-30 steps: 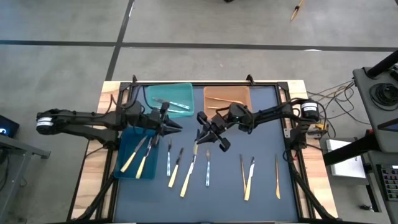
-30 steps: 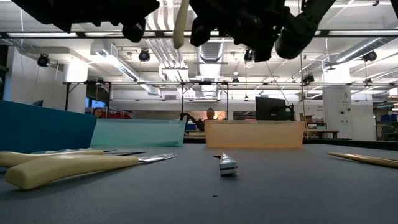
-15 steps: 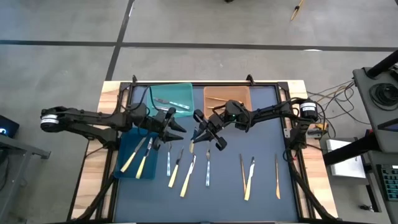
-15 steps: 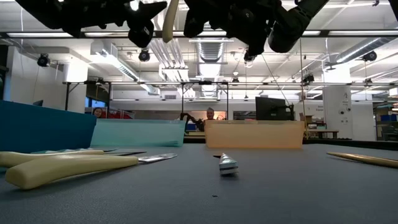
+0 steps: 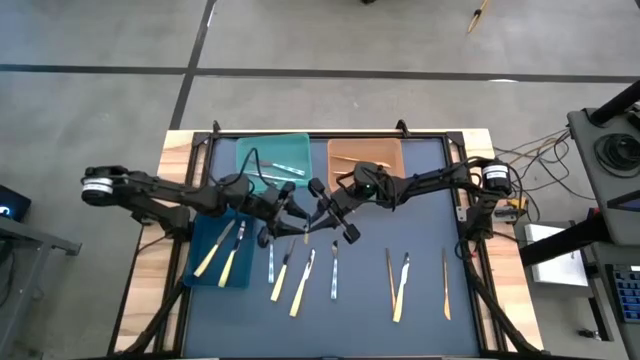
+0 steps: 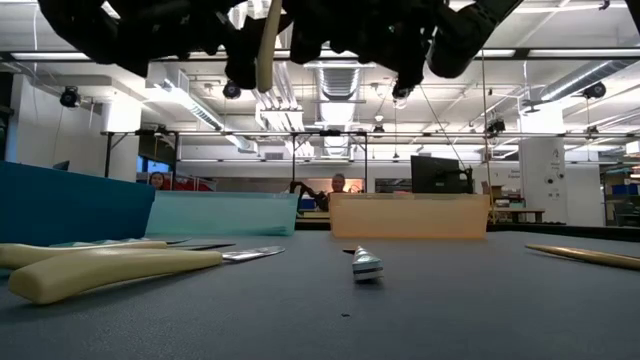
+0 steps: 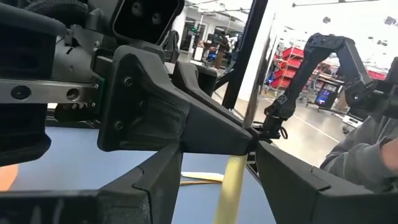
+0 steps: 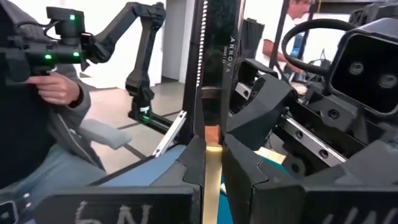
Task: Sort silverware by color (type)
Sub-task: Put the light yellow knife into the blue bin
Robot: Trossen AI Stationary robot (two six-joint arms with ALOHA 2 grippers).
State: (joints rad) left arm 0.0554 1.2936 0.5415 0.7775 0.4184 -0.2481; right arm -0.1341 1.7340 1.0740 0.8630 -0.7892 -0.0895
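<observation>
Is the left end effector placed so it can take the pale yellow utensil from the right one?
Probably yes. The left end effector stands open beside the right end effector, which is shut on the pale yellow utensil. The utensil's free end hangs between the left fingers, with nothing else between.

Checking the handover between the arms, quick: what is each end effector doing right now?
Left end effector: open, fingers spread around the pale yellow plastic utensil, not gripping it.
Right end effector: closed on that pale yellow utensil, holding it above the table.
</observation>
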